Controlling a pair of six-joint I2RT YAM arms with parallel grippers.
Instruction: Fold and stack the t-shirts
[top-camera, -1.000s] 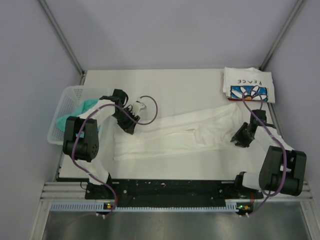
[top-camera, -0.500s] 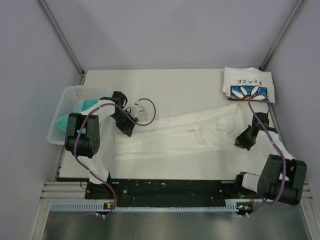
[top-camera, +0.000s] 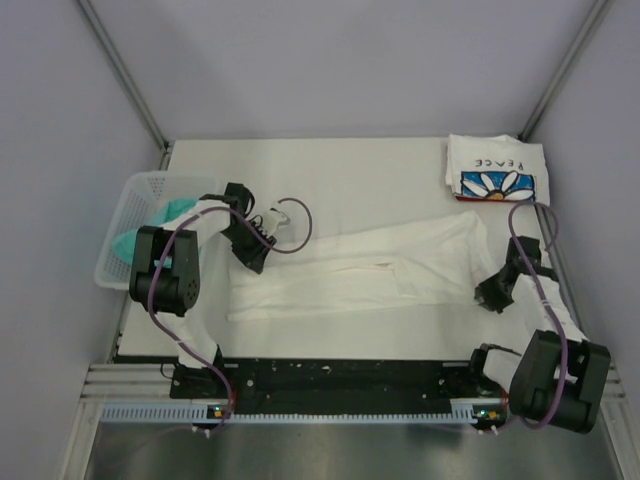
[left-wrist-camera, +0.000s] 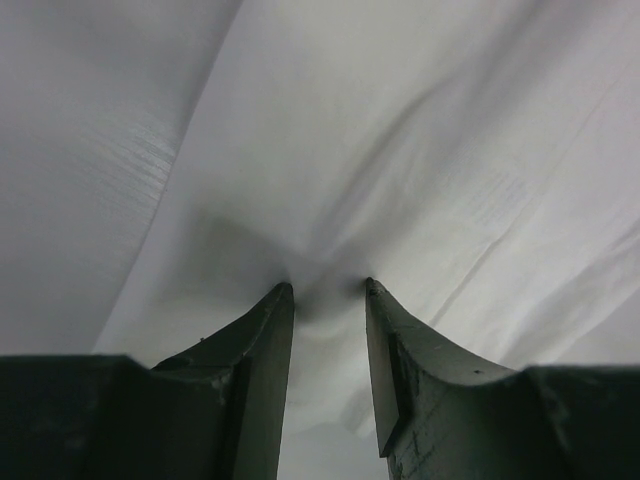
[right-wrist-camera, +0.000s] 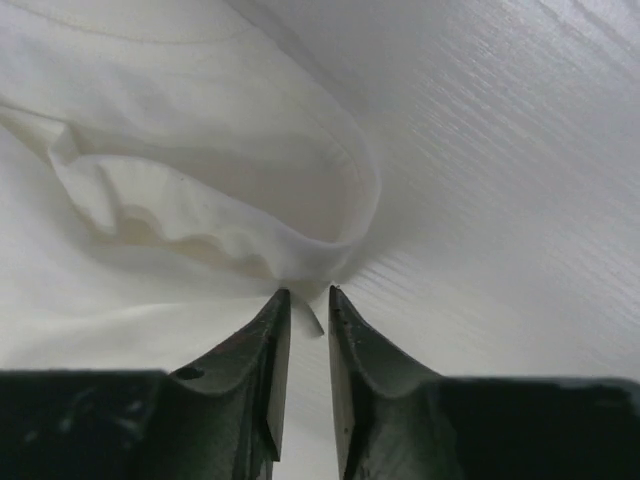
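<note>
The left jaws are part open over the large white t-shirt (left-wrist-camera: 420, 160). Their dark fingers (left-wrist-camera: 255, 370) stand apart with a gap between the tips, and cloth spreads away from them on all sides. The right jaws are clamped on this shirt, nipping a curled, hemmed edge (right-wrist-camera: 330, 245) right at the tips of the fingers (right-wrist-camera: 260, 370). Bare counter (right-wrist-camera: 520, 200) lies just beyond and to the right of them.

From above, the shirt (top-camera: 360, 275) stretches as a long band between the two pairs of jaws. The left arm (top-camera: 245, 235) is at one end and the right arm (top-camera: 505, 285) at the other. Half a second ago the right jaws sat farther from the arm bases. They have since drawn back toward the near edge, and the bunched lump beside them has pulled flatter. The left jaws have barely moved.

Beyond the right jaws, at the far corner of the counter (top-camera: 350, 170), lies the folded PEACE t-shirt (top-camera: 497, 170). It is well apart from the band. Outward of the left jaws, the teal-green t-shirt (top-camera: 165, 215) sits in the white basket (top-camera: 135, 190).

In the top view both sets of tips are hidden under the wrists. The wrist views are so close that I cannot tell whether the held edge is a sleeve, a collar or a hem. Only plain white cloth shows. The left arm covers part of the teal shirt.
</note>
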